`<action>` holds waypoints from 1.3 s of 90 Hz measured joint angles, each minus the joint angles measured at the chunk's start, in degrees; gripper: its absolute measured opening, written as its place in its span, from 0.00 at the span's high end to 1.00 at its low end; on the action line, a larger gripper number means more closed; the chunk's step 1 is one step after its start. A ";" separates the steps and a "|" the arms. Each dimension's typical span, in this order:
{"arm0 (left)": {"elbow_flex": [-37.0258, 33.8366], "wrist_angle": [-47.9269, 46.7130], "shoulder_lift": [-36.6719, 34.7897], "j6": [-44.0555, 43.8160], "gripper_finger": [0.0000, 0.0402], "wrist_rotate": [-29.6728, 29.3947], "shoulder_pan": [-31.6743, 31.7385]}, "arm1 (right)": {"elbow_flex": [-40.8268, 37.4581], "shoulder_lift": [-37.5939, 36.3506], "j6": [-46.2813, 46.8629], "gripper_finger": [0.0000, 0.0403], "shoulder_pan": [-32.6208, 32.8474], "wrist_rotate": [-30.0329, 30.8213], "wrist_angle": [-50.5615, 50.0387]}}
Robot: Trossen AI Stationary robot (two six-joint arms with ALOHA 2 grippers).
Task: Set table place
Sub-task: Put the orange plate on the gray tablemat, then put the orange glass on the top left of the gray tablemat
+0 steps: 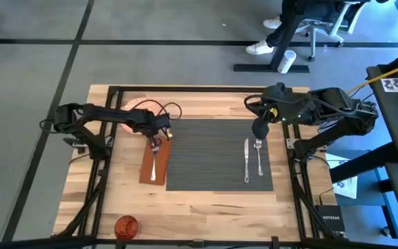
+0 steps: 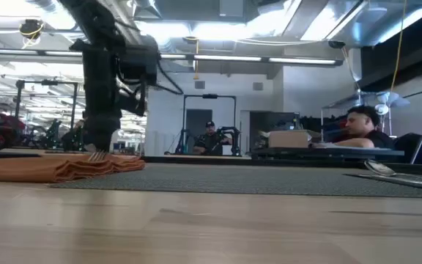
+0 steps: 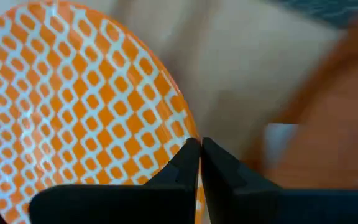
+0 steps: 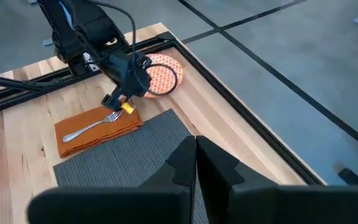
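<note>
Placemat [image 1: 216, 153] centre frame; our left gripper [image 1: 159, 140] pressed together, crowding fork [image 1: 155, 160] on napkin [image 1: 153, 163]; plate [image 1: 138, 107] upper left; right gripper [image 1: 260, 129] pressed together over knife [image 1: 247, 160], spoon [image 1: 259, 156].

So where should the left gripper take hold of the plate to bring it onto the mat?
Probably the plate's rim on the side nearest the left gripper, one finger above it and one below. It lies flat on the table, so only the thin edge offers a hold.
</note>
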 joint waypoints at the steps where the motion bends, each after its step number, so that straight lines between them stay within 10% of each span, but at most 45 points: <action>1: 0.26 -0.20 0.00 -0.08 0.99 -0.13 -0.15 | 0.00 0.00 -0.12 1.00 0.00 0.01 0.01; 34: 6.16 -10.40 -0.09 -4.92 1.00 -3.29 -1.31 | 0.00 0.00 -1.03 1.00 0.02 0.02 0.74; 63: 6.93 -10.20 -7.49 -16.74 1.00 6.09 3.41 | 0.02 0.02 -1.59 1.00 0.07 -0.03 0.62; 117: 18.83 -15.77 -10.23 19.81 1.00 22.33 38.82 | 0.02 0.02 -0.91 1.00 0.06 -1.97 0.74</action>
